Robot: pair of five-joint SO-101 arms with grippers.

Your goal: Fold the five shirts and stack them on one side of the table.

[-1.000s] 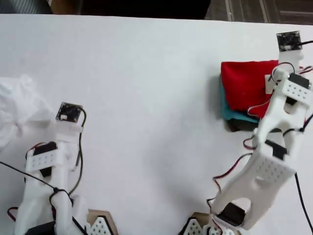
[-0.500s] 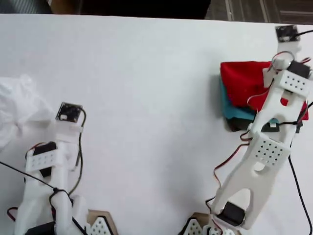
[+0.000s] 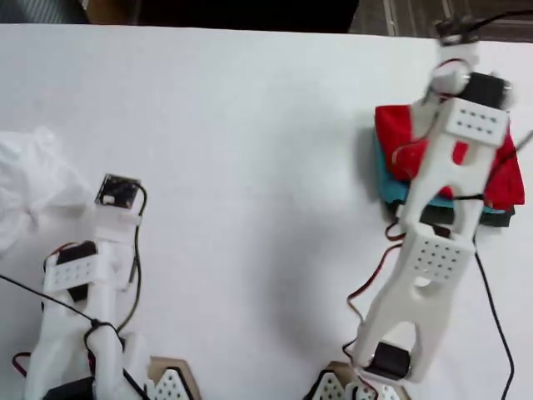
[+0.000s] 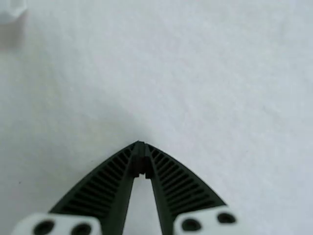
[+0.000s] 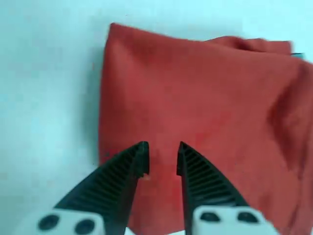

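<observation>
The right end effector (image 5: 163, 159) has its two ribbed jaws a little apart, with nothing between them. Its tips are over the red shirt (image 5: 205, 112), close to one edge of the fold. I cannot tell whether the tips touch the cloth. The left end effector (image 4: 140, 156) has its jaws closed together tip to tip, gripping nothing, above bare white tabletop (image 4: 220, 73).

In the high view, the right arm (image 3: 433, 258) rises from its base at 5 o'clock and stretches to the stack at 2 o'clock, lying across the stack's middle. The left arm (image 3: 83, 275) sits at 7 o'clock, with its wrist pointing toward 12 o'clock and bare tabletop (image 3: 250, 167) ahead of it.

Four shirts can be counted. Three are folded into one stack at 2 o'clock, near the right edge. The red shirt (image 3: 400, 137) is on top, one teal shirt (image 3: 390, 190) shows as a strip just beneath it, and one dark shirt (image 3: 498, 220) shows at the bottom along the near edge. The fourth, a white shirt (image 3: 29, 187), lies crumpled and unfolded at 9 o'clock against the left edge. It is just beside the left arm's wrist and well apart from the stack.

There are two arms and two end effectors.
</observation>
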